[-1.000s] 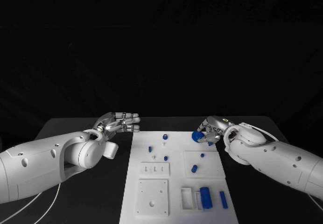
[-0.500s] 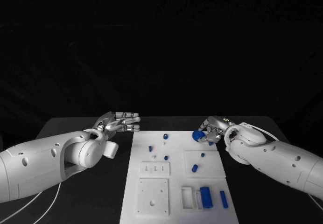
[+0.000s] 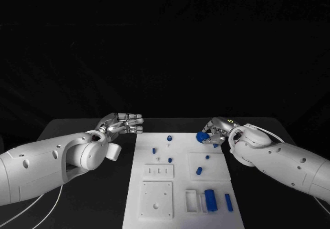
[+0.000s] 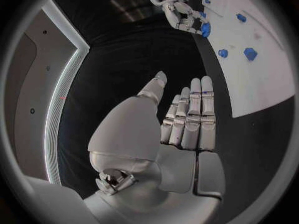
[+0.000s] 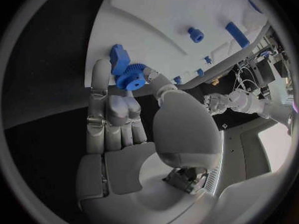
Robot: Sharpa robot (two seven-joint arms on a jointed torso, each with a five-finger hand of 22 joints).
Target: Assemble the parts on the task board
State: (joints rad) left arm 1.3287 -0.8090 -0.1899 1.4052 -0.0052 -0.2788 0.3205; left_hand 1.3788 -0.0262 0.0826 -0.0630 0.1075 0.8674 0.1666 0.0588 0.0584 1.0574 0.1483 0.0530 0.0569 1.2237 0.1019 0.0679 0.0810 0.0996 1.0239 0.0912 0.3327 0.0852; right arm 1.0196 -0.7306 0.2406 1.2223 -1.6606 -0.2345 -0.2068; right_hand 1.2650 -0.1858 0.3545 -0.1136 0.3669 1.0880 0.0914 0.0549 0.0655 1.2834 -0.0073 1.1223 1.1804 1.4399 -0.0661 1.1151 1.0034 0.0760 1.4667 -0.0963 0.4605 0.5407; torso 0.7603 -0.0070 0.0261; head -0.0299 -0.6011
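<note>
The white task board point(image 3: 180, 157) lies in the middle of the black table. My right hand point(image 3: 216, 131) hovers at the board's far right corner and pinches a blue gear point(image 3: 202, 137). The right wrist view shows the gear point(image 5: 129, 77) held between thumb and fingers of that hand point(image 5: 118, 114), just off the board point(image 5: 162, 15). My left hand point(image 3: 122, 124) is over the table beside the board's far left corner, fingers straight and holding nothing. In the left wrist view, the left hand point(image 4: 184, 122) lies flat, with the right hand point(image 4: 179, 12) and gear point(image 4: 205, 30) beyond it.
Several blue parts lie on the board: a peg point(image 3: 168, 139) at the far end, a small piece point(image 3: 153, 151), a short one point(image 3: 199, 171), a block point(image 3: 210, 200) and a bar point(image 3: 228, 202) near me. White raised plates point(image 3: 157, 195) occupy its near left.
Barely anything: my left hand has stayed still. The right hand keeps the gear in about the same place.
</note>
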